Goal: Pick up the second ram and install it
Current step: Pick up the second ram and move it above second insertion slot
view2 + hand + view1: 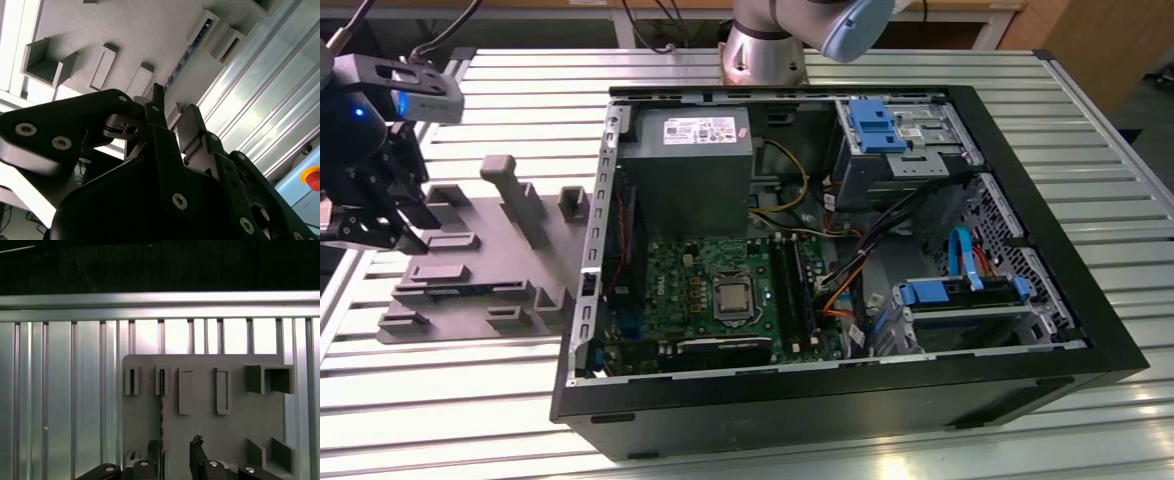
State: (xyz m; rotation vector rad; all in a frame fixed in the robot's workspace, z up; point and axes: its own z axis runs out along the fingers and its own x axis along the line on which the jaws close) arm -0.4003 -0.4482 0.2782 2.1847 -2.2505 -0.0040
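The hand [380, 235] hangs at the exterior view's left edge, over the grey holder [480, 265] on the slatted desk [454, 400], well apart from the open computer case [854, 390]; its fingers [197, 452] stand apart and carry nothing. The step in hand looks like the pick itself, the approach to the second ram [161, 405], which stands on its long edge in a narrow slot of the holder; in the first wrist view it runs as a thin dark line out from one finger towards the slot block.

To do this well, I judge the hand should be centred first; the stick lies close beside one finger rather than midway, so closing now would push it sideways before the other finger arrives. The fingers should come down square to the flat faces, close on the upper part clear of the holder's walls, and draw it out straight along the slot; any twist risks jamming or bending it.

In the second wrist view the second ram [186, 52] is a long, thin, dark strip with a row of small chips and a faint blue tint; it probably handles as stiff, light and slim, needing only a modest squeeze.
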